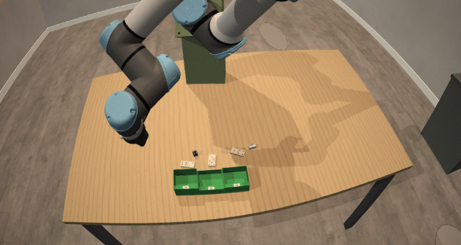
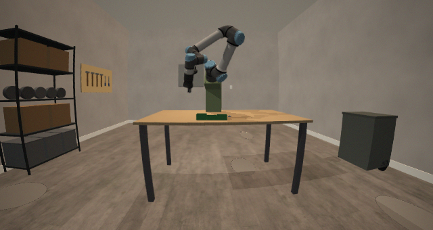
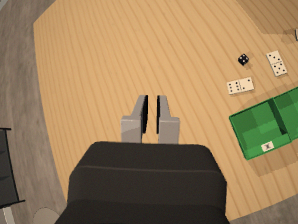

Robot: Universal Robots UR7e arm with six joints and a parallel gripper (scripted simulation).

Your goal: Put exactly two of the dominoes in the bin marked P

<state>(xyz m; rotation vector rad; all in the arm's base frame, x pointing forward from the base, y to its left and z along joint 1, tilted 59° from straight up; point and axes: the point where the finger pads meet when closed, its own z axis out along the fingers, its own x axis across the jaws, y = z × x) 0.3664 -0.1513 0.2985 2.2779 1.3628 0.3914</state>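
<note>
Three white dominoes lie on the table just behind the bins: one (image 1: 187, 163) (image 3: 240, 86) on the left, one (image 1: 212, 160) (image 3: 277, 63) in the middle, one (image 1: 238, 151) on the right. A row of three joined green bins (image 1: 194, 191) (image 2: 211, 117) (image 3: 249, 129) stands near the table's front edge; their labels are too small to read. My gripper (image 1: 138, 140) (image 2: 189, 88) (image 3: 152, 106) hangs high above the table, to the left of the bins. Its fingers stand close together with nothing between them.
A small black die (image 1: 194, 153) (image 3: 244, 59) lies behind the left domino. A small grey piece (image 1: 252, 145) lies to the right of the dominoes. The arm's green pedestal (image 1: 203, 65) stands at the back of the table (image 1: 306, 94).
</note>
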